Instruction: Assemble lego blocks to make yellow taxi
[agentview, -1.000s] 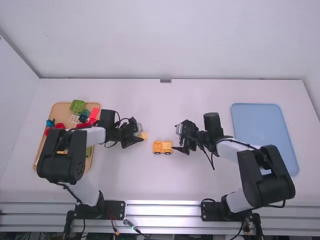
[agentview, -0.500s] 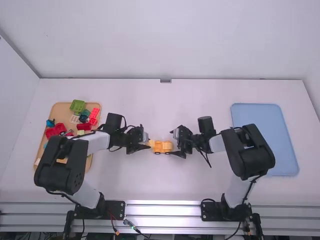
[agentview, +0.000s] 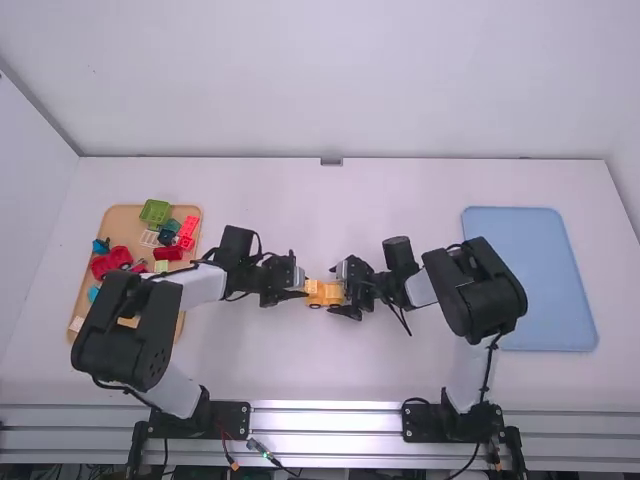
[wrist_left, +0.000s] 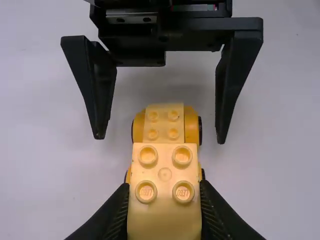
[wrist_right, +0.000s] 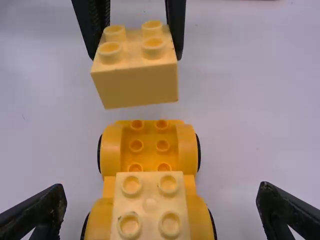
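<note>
Left gripper (agentview: 302, 286) closed on yellow block (wrist_left: 164, 192), near wheeled base (wrist_right: 149, 150); right gripper (agentview: 337, 291) wide open, empty, astride it

pale yellow block (wrist_right: 135, 90), blue tray (agentview: 530, 280)

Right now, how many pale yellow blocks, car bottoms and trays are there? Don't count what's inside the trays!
Pale yellow blocks: 2, the held block and the mounted block
Car bottoms: 1, the wheeled base
Trays: 2, the tan tray and the blue tray
Total: 5

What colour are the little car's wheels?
The wheels are black, seen best in the right wrist view.
</note>
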